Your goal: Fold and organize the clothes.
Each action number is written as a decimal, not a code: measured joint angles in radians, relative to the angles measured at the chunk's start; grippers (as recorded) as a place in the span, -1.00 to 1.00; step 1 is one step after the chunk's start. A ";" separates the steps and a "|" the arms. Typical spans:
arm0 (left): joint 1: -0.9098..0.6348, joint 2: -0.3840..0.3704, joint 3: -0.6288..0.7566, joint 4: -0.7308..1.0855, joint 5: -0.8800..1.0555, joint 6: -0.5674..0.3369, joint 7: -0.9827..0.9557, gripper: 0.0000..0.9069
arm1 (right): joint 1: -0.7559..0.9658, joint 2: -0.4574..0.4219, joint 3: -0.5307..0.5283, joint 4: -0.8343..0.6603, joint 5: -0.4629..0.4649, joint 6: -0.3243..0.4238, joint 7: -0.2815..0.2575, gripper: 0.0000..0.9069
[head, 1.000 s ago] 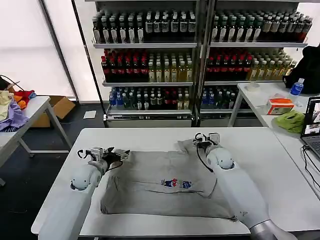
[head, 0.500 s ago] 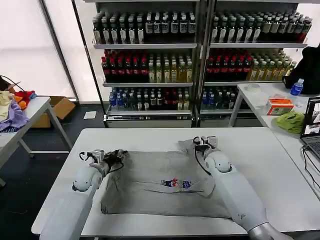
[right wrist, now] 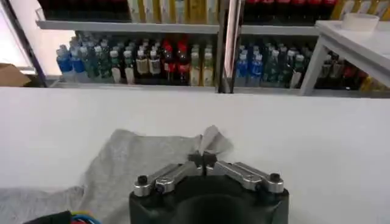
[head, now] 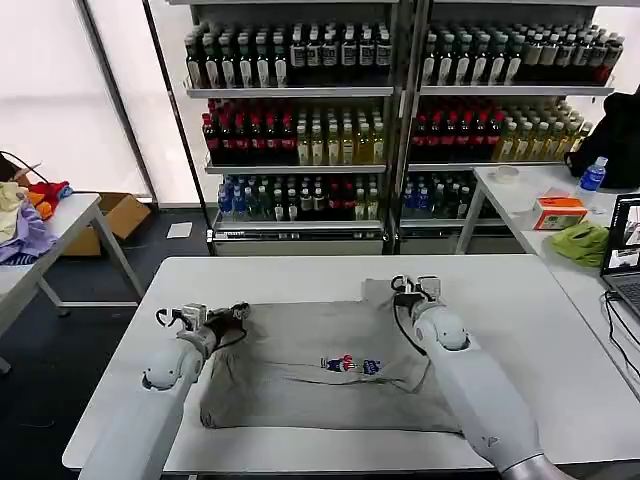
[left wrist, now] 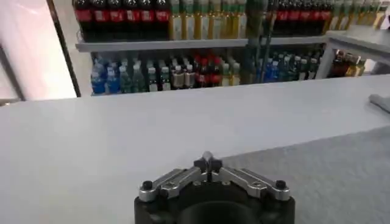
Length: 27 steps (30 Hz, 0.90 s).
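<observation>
The grey shirt (head: 320, 365) lies flat mid-table (head: 560, 330), long axis running side to side, with the left gripper (head: 237, 313) clenched at its far-left corner and the right gripper (head: 402, 291) pinching its far-right sleeve.

Two metal shelving units (head: 400, 120) at 12 o'clock hold rows of bottled drinks (head: 290, 135), flanked at 10 to 11 o'clock by bright translucent window panels (head: 55, 100) that supply diffuse daylight. A white work table (head: 300, 275) occupies the centre over a dark floor (head: 60, 340); a second white table (head: 70, 215) at 9 o'clock carries a heap of coloured fabrics (head: 25, 215), with a cardboard box (head: 115, 215) on the floor just beside it. A third white table (head: 540, 200) at 3 o'clock carries a water bottle (head: 592, 176), an orange and white box (head: 559, 212), a lime-green cloth bundle (head: 582, 243) and an open laptop (head: 624, 260).
</observation>
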<state>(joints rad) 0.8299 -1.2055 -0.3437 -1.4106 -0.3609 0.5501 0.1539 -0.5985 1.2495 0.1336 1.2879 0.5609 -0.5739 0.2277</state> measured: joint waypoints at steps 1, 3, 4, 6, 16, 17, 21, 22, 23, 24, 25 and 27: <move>0.004 0.002 -0.003 -0.005 0.000 -0.004 0.000 -0.98 | -0.002 -0.001 0.004 0.010 0.001 0.002 0.000 -1.00; 0.011 0.006 -0.008 -0.019 -0.001 -0.012 0.001 -0.98 | -0.008 -0.004 0.012 0.033 0.005 0.003 0.001 -1.00; 0.016 0.008 -0.011 -0.027 -0.004 -0.015 0.000 -0.98 | -0.011 -0.006 0.017 0.046 0.007 0.003 0.003 -1.00; 0.024 0.014 -0.019 -0.049 -0.011 -0.022 -0.003 -0.98 | -0.017 -0.010 0.025 0.076 0.014 0.001 0.008 -1.00; 0.096 0.041 -0.067 -0.177 -0.035 -0.045 -0.004 -0.98 | -0.086 -0.042 0.049 0.259 0.024 0.002 0.030 -1.00; 0.107 0.044 -0.074 -0.194 -0.036 -0.045 -0.001 -0.98 | -0.096 -0.045 0.051 0.276 0.023 0.003 0.032 -1.00; 0.154 0.046 -0.098 -0.251 -0.037 -0.046 0.003 -0.98 | -0.153 -0.055 0.064 0.352 0.017 0.003 0.044 -1.00; 0.167 0.045 -0.105 -0.266 -0.037 -0.046 0.003 -0.98 | -0.166 -0.058 0.067 0.367 0.016 0.002 0.047 -1.00; 0.180 0.043 -0.110 -0.280 -0.035 -0.046 0.004 -0.98 | -0.182 -0.060 0.071 0.384 0.016 0.002 0.051 -1.00; 0.193 0.042 -0.116 -0.293 -0.034 -0.046 0.004 -0.98 | -0.200 -0.063 0.077 0.401 0.017 0.002 0.057 -1.00; 0.208 0.040 -0.122 -0.307 -0.033 -0.047 0.005 -0.98 | -0.217 -0.065 0.083 0.416 0.018 0.002 0.062 -1.00; 0.233 0.039 -0.134 -0.332 -0.028 -0.050 0.006 -0.98 | -0.252 -0.071 0.096 0.446 0.017 0.001 0.072 -1.00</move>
<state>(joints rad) 1.0628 -1.1670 -0.4772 -1.7424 -0.3890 0.5004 0.1600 -0.8505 1.1787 0.2294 1.7340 0.5782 -0.5725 0.2997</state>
